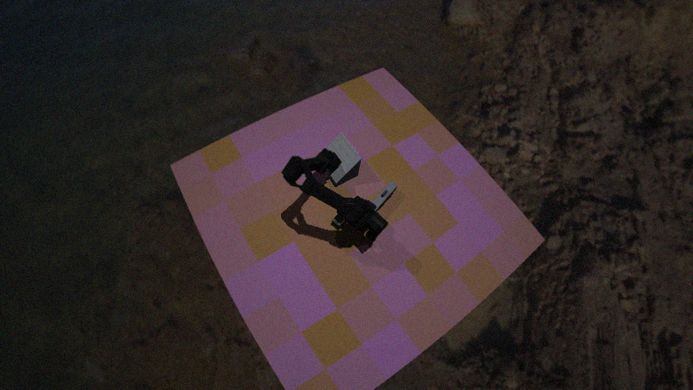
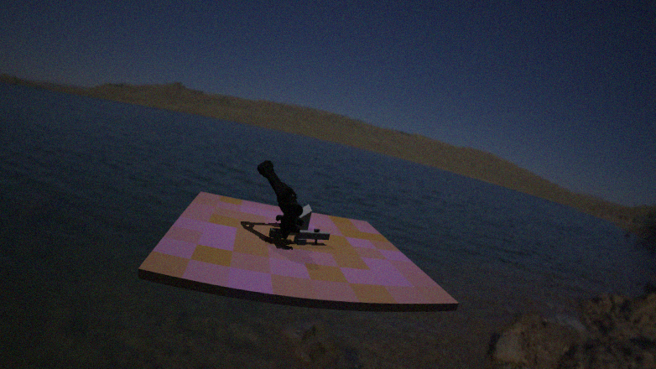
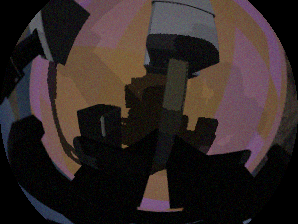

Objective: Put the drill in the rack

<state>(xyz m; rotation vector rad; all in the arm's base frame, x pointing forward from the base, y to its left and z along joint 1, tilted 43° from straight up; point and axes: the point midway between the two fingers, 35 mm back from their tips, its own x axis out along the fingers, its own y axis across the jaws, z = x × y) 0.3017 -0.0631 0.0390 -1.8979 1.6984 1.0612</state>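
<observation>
The drill [image 3: 174, 90] is clamped in the claw [image 3: 149, 129], its grey body [image 3: 181, 12] reaching out beyond the fingertips

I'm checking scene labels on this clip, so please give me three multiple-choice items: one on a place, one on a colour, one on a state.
1. Where is the light grey block?
A. On the rocky ground
B. On the chequered platform, by the arm
C. Lifted in the gripper

2. What colours are the platform tiles?
A. Pink, purple and orange
B. Green and white
C. Plain black

3. What is the gripper doing?
A. Wide open
B. Shut on nothing
C. Shut on the drill's thin shaft

Answers:
1. B, the light grey block rests on the platform.
2. A, as the top view shows.
3. C, the gripper pinches the shaft of the drill.
</observation>
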